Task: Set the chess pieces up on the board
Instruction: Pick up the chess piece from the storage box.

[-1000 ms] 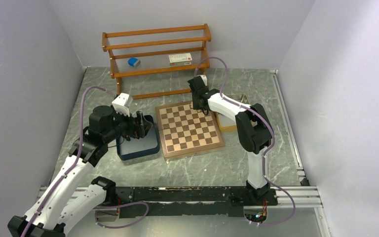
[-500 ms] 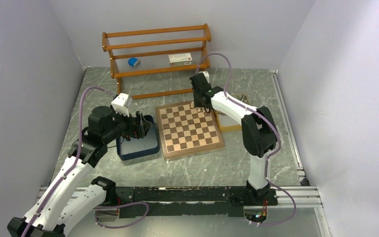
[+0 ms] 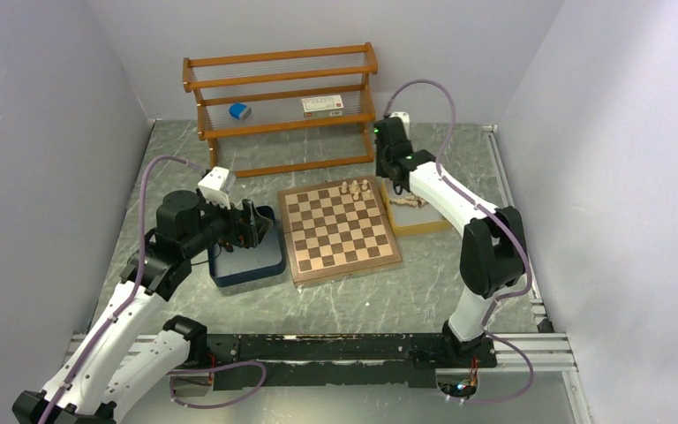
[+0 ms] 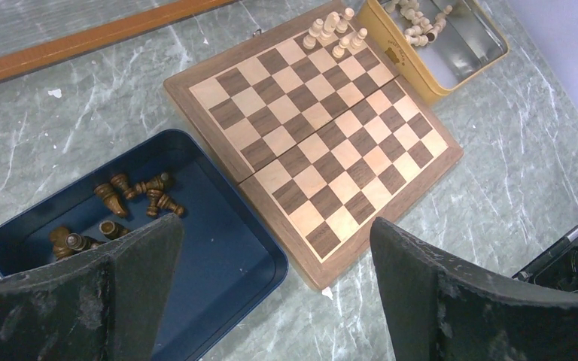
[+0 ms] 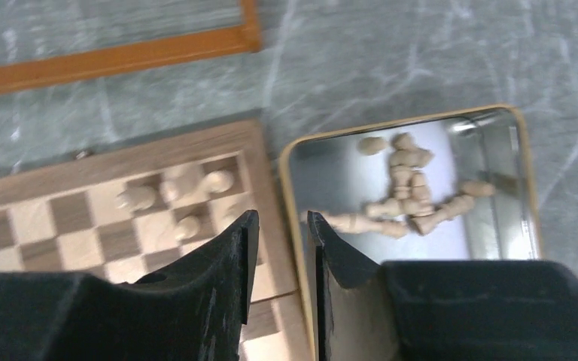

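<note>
Most of the board [image 3: 340, 231] lies bare and open from above; only a few cream pieces [image 3: 354, 187] stand clustered at its far right corner. The navy tray [image 3: 252, 276] sits just beside its left edge, the yellow tray [image 3: 419, 225] by its right, and the wooden rack [image 3: 282, 88] stands behind.

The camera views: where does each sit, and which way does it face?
Top external: high behind the arms, facing down across the board to the shelf; both arms show.
Left wrist: above the navy tray, facing the board; its spread fingers show.
Right wrist: above the yellow tray, facing down; its close fingers show.
Both wrist views share the board's cream pieces.
</note>
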Robot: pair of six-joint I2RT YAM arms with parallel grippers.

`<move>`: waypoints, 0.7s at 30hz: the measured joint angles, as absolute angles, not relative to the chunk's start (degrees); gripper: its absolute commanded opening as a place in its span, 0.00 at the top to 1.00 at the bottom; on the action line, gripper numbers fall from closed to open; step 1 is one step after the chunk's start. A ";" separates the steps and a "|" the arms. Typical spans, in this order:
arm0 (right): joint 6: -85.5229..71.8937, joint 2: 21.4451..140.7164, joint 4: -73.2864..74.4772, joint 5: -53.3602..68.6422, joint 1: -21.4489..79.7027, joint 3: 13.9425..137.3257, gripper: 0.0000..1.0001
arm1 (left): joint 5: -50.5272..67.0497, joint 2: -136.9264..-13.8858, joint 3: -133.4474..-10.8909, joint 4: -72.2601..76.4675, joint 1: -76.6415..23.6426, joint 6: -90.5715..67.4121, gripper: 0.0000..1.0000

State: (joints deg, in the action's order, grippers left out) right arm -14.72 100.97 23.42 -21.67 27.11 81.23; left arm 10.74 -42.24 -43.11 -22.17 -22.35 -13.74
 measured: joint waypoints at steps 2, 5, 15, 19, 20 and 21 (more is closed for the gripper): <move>-14.72 100.75 22.52 -21.56 23.99 80.40 0.66 | 10.72 -42.30 -43.11 -22.20 -22.35 -13.74 0.01; -14.74 100.64 21.12 -21.37 19.75 78.28 0.66 | 10.74 -42.37 -43.11 -22.20 -22.35 -13.74 0.01; -14.50 103.35 16.34 -19.81 12.21 74.11 0.70 | 10.90 -43.03 -43.11 -22.20 -22.35 -13.72 0.01; -14.13 105.62 14.13 -18.61 11.31 73.58 0.71 | 10.90 -42.72 -43.11 -22.20 -22.35 -13.72 0.01; -14.06 106.13 13.80 -18.57 11.22 73.58 0.71 | 10.90 -42.68 -43.11 -22.20 -22.35 -13.72 0.01; -14.02 106.74 13.37 -18.50 11.20 73.58 0.71 | 10.90 -42.70 -43.11 -22.17 -22.35 -13.72 0.01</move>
